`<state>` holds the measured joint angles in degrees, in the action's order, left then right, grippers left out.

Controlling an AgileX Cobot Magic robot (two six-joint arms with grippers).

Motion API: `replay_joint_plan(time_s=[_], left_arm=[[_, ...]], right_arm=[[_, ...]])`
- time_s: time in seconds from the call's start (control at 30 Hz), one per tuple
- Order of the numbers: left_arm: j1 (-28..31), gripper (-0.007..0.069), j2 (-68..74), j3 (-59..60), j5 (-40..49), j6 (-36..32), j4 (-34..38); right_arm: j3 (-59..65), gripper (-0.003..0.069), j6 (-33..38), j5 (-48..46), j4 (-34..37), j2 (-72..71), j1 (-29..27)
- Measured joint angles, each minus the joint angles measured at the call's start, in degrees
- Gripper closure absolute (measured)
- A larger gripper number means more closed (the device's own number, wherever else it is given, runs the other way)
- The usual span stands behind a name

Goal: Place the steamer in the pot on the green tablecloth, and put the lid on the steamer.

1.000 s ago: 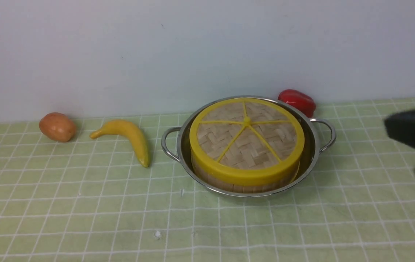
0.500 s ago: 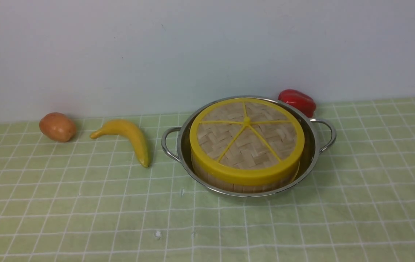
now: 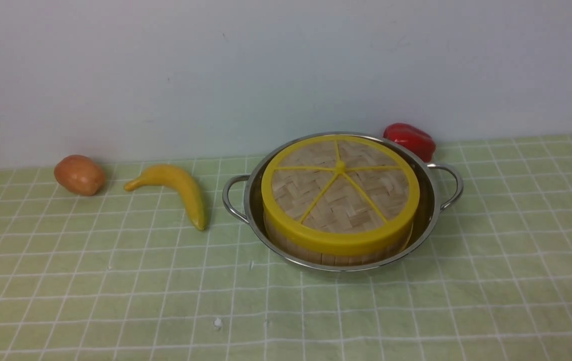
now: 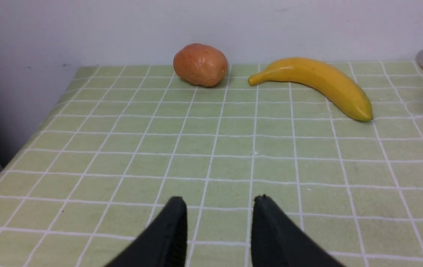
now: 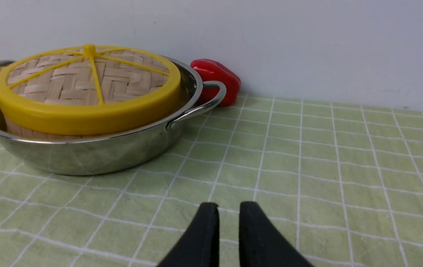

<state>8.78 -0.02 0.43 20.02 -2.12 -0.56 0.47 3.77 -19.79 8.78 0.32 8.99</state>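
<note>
The dark shape of the right arm that was filling the right edge of the front view a second ago is no longer showing there, and nothing else is shifting. The flat round woven-bamboo lid with its thick yellow rim and spokes (image 3: 340,193) is sitting squarely on the round bamboo steamer basket (image 3: 338,254), which is resting inside the wide shiny stainless-steel pot with loop handles (image 3: 428,220) on the pale green white-gridded tablecloth (image 3: 115,296). The right tool (image 5: 228,215) is hovering low over the cloth, well apart from the pot, its jaws a narrow gap apart and holding nothing. The left tool (image 4: 219,209) is standing with jaws apart, empty, facing a yellow banana (image 4: 317,83) and a brown potato (image 4: 201,65). The task is looking finished; the main risk is a careless arm sweep clipping the near pot handle (image 5: 200,104) and jolting the lid askew.
</note>
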Motion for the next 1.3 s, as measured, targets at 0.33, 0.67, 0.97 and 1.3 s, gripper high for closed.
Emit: replay_joint_plan(time_s=[0.33, 0.67, 0.97, 1.3], left_arm=[[0.0, 0.0382, 0.0, 0.0, 0.0, 0.0, 0.0], [0.0, 0.0382, 0.0, 0.0, 0.0, 0.0, 0.0], [0.0, 0.0382, 0.0, 0.0, 0.0, 0.0, 0.0], [0.0, 0.0382, 0.0, 0.0, 0.0, 0.0, 0.0]], right_arm=[[0.0, 0.0506, -0.23, 0.11, 0.0, 0.0, 0.0], [0.0, 0.0489, -0.27, 0.11, 0.0, 0.0, 0.0], [0.0, 0.0472, -0.28, 0.11, 0.05, 0.0, 0.0], [0.0, 0.0451, -0.34, 0.11, 0.05, 0.0, 0.0]])
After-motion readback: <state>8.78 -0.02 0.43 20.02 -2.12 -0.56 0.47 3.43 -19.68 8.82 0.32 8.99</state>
